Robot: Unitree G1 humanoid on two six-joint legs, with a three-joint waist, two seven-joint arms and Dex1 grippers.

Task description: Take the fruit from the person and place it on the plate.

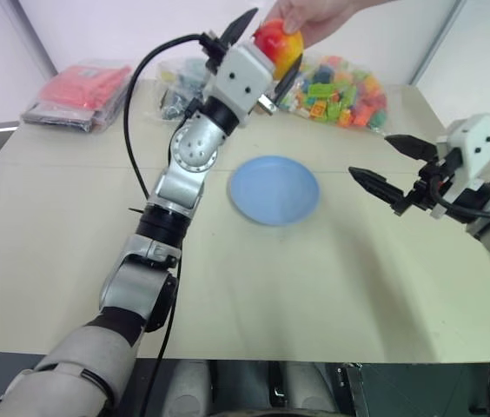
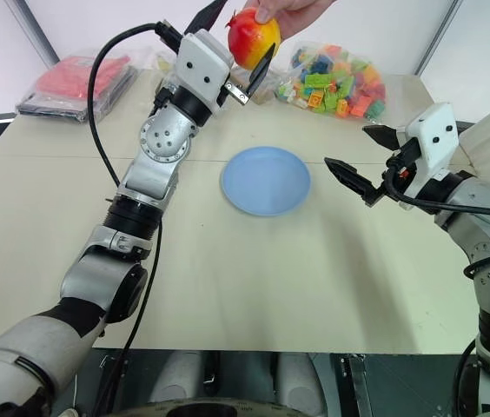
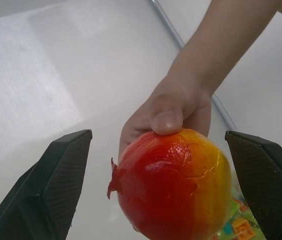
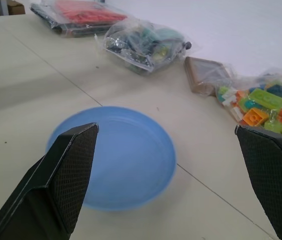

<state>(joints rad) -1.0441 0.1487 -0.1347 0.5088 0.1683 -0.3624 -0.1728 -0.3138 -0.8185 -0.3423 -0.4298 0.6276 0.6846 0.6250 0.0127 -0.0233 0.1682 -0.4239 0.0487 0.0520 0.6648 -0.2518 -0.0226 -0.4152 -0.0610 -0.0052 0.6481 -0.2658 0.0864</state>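
Beige table (image 1: 71,234), white wall (image 1: 123,30) behind

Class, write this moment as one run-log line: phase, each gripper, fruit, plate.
phase: handover | left gripper: open, flanking fruit | fruit: in person's hand | right gripper: open, holds nothing | plate: bare

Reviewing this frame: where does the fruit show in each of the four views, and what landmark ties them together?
Left eye view: fruit at top centre, in the person's hand, between the open left gripper fingers.
Right eye view: top centre, same hold.
Left wrist view: lower centre, between the fingers.
Right wrist view: not in it.
Shared landmark: the bag of blocks.
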